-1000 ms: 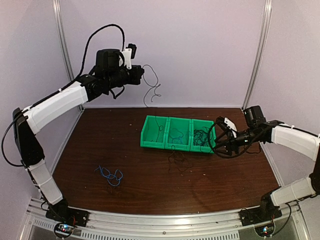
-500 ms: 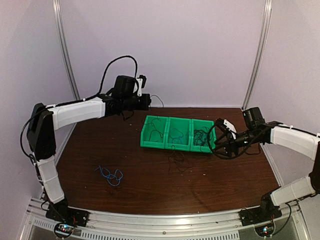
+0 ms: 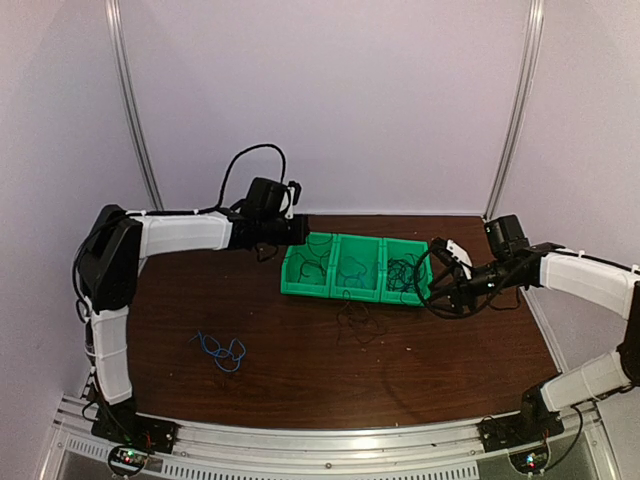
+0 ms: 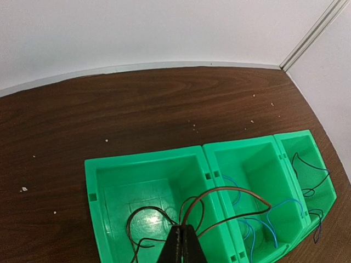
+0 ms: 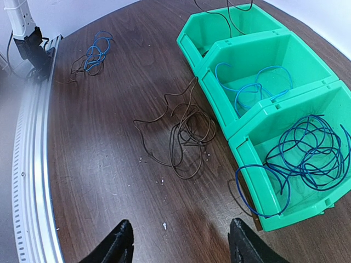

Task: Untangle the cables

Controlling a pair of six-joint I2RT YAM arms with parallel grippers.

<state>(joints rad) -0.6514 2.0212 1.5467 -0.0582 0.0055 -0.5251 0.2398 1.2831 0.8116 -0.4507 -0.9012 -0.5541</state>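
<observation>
My left gripper (image 3: 301, 231) is shut on a thin dark brown wire (image 4: 237, 192) and holds it just above the left compartment of the green three-part bin (image 3: 300, 289). In the left wrist view the closed tips (image 4: 182, 241) pinch the wire, whose loops hang into that compartment (image 4: 141, 157). A tangle of brown wires (image 3: 357, 320) lies on the table in front of the bin and also shows in the right wrist view (image 5: 185, 129). A small blue bunch (image 3: 220, 349) lies at the front left. My right gripper (image 3: 441, 280) is open and empty beside the bin's right end (image 5: 181, 241).
Light blue wires (image 5: 253, 87) lie in the middle compartment. Dark blue wires (image 5: 308, 154) fill the right one, with one loop hanging over its front wall. The enclosure walls stand close behind the bin. The metal rail (image 5: 30, 159) runs along the near table edge.
My left arm has come down from high near the back wall to just over the bin's left compartment, still holding the wire. The right arm has barely moved.
</observation>
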